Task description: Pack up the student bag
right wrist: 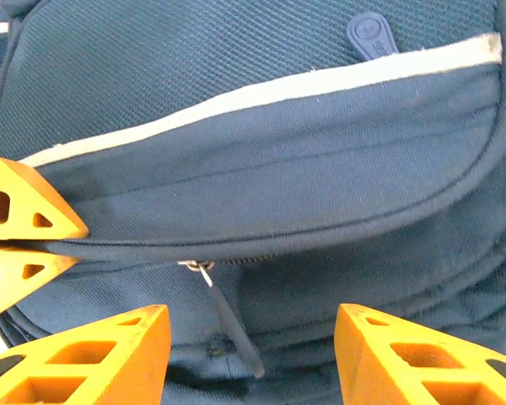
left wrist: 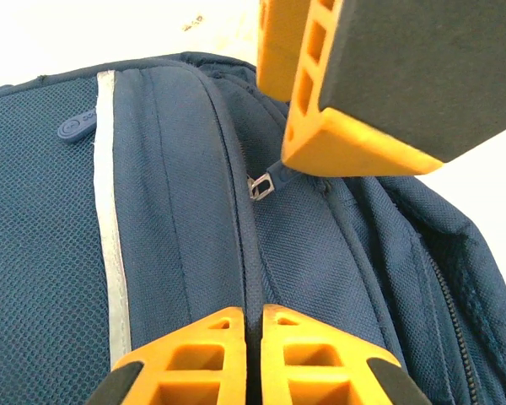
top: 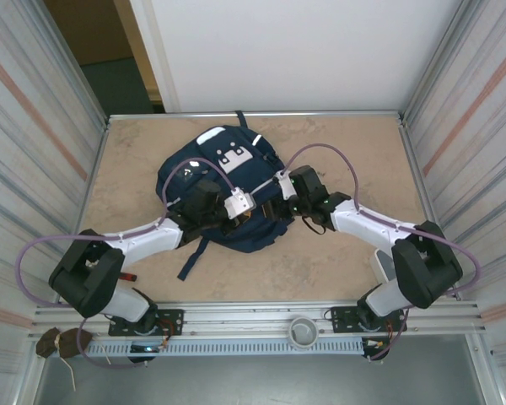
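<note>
The student bag [top: 204, 173], navy with a thin white stripe [left wrist: 108, 211], lies flat in the middle of the table. My left gripper [left wrist: 253, 314] is shut on a raised fabric seam of the bag [left wrist: 194, 169] beside the zip. My right gripper [right wrist: 251, 316] is open just over the bag [right wrist: 261, 169], with the zip slider [right wrist: 198, 268] and its dark pull tab [right wrist: 236, 329] lying between its fingers, untouched. The left fingertips [right wrist: 29, 221] show at the left edge, pinching the seam. From above, the two grippers meet over the bag.
Corrugated metal walls close in the table [top: 346, 160] on both sides. A small red thing [top: 128, 276] lies by the left arm's base. A white container [top: 379, 263] stands by the right arm. The bag's dark strap [top: 192, 257] trails toward the near edge.
</note>
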